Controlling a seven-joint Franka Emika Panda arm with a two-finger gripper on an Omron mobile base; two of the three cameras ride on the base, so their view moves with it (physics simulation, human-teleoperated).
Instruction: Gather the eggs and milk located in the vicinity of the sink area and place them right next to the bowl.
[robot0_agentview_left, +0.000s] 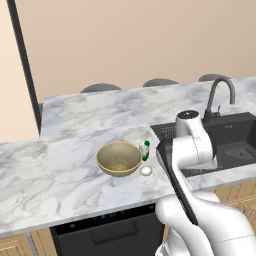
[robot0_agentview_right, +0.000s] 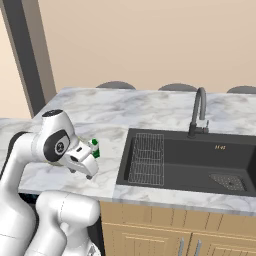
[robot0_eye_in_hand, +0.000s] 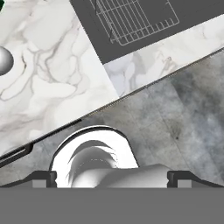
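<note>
Two items, egg (robot0_agentview_left: 146, 171) and milk bottle (robot0_agentview_left: 144, 149), already beside bowl (robot0_agentview_left: 119, 158), left of sink (robot0_agentview_left: 235, 137). Gripper (robot0_eye_in_hand: 112, 178) empty, jaws apart, above counter's near edge. Judged placing done; next: retreat.

No text, label, brand or number can be read anywhere. The black sink (robot0_agentview_right: 190, 162) carries a tiny orange mark on its back inner wall, below the faucet (robot0_agentview_right: 198, 113), too small to make out. The milk carton (robot0_agentview_left: 144, 149) shows green patches but no legible print.
</note>
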